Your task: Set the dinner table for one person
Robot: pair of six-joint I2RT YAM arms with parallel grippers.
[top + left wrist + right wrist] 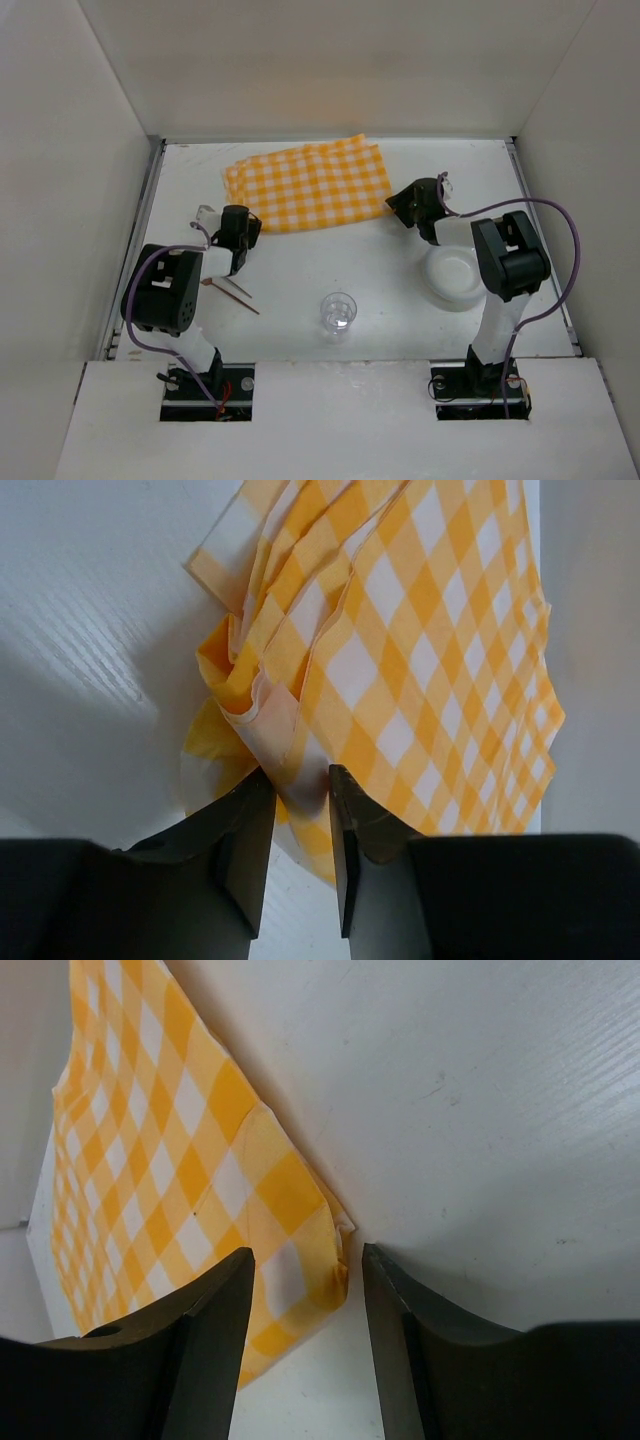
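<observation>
Left claw (300, 776) is pinching the bunched near-left corner of the checked cloth (310, 185). Right claw (307, 1255) is spread, with the near-right corner lying loose between its jaws. The cloth sits far-centre on the worktop (330, 265), the white slab under everything. We judge the worktop rigid and slick and the cloth light and limp, so we'd grip both corners and keep it taut.
</observation>
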